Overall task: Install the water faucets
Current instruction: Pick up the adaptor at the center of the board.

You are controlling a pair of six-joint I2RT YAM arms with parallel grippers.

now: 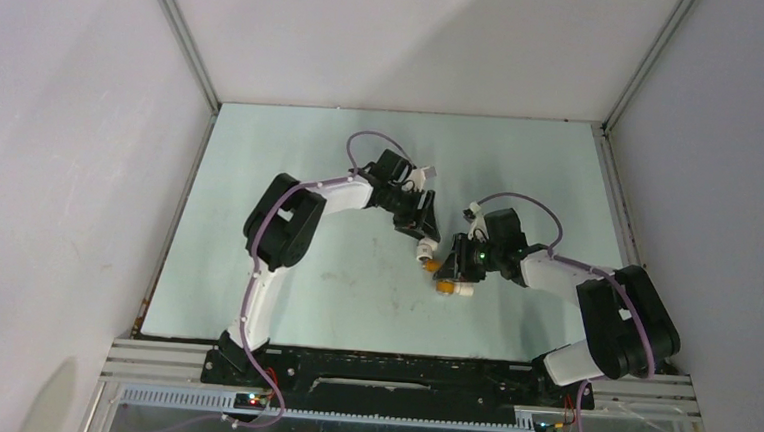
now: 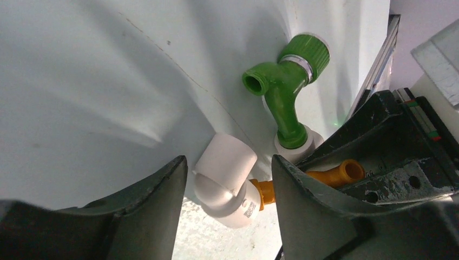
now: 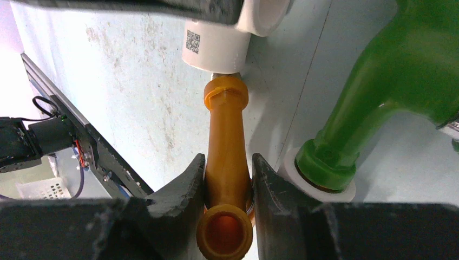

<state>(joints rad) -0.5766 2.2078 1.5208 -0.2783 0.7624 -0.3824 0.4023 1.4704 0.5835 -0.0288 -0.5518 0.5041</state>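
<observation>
The orange faucet (image 3: 227,135) is clamped between my right gripper's (image 3: 227,161) jaws, spout end toward the camera. Its collared end meets a white elbow fitting (image 3: 215,49). In the left wrist view that elbow (image 2: 224,181) sits between my left gripper's (image 2: 228,161) jaws with a gap on each side, and the orange faucet (image 2: 330,174) runs off to its right. The green faucet (image 2: 287,92) stands in a second white fitting (image 2: 300,150) on the table; it also shows in the right wrist view (image 3: 389,81). From above, both grippers (image 1: 421,223) (image 1: 458,266) meet mid-table at the elbow (image 1: 424,247).
The pale table (image 1: 283,300) is boxed in by grey walls with metal corner posts (image 1: 183,39). A black rail (image 3: 103,157) runs along the table's near edge, with a white basket (image 3: 43,187) beyond it. The second white fitting (image 3: 335,190) is close beside my right finger.
</observation>
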